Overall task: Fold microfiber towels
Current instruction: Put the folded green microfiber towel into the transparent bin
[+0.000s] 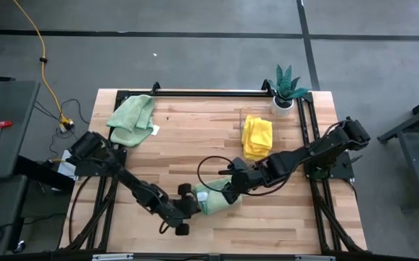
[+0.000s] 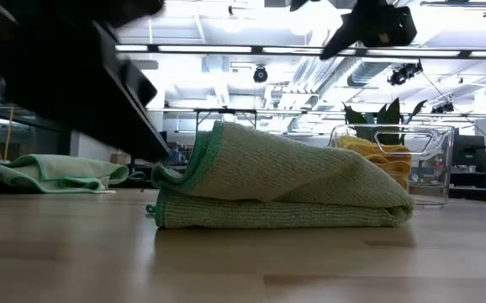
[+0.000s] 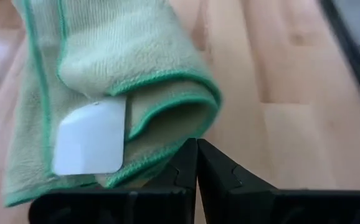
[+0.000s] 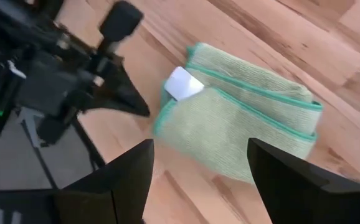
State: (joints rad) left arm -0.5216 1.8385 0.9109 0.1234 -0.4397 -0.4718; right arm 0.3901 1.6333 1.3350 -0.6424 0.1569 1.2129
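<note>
A pale green microfiber towel (image 1: 215, 201) lies folded in several layers on the wooden table, near its front edge; a white label (image 3: 90, 140) sticks out at one end. My left gripper (image 1: 193, 204) is shut, its tips (image 3: 197, 152) low at the towel's label end. My right gripper (image 4: 198, 180) hangs open above the towel, its fingers clear of it. In the low view the towel (image 2: 285, 185) rests flat on its bottom layer. My left gripper, shut and slanting down from the table's left, has its tips at the folded towel's corner (image 3: 186, 134) beside the white label. I cannot tell whether they touch the cloth. The towel lies flat on the table.
A crumpled green towel (image 1: 131, 119) lies at the far left. Yellow towels (image 1: 258, 136) lie stacked by a clear container (image 2: 428, 168) at the far right. A small potted plant (image 1: 285, 88) stands in the far right corner. Bare wood lies mid-table.
</note>
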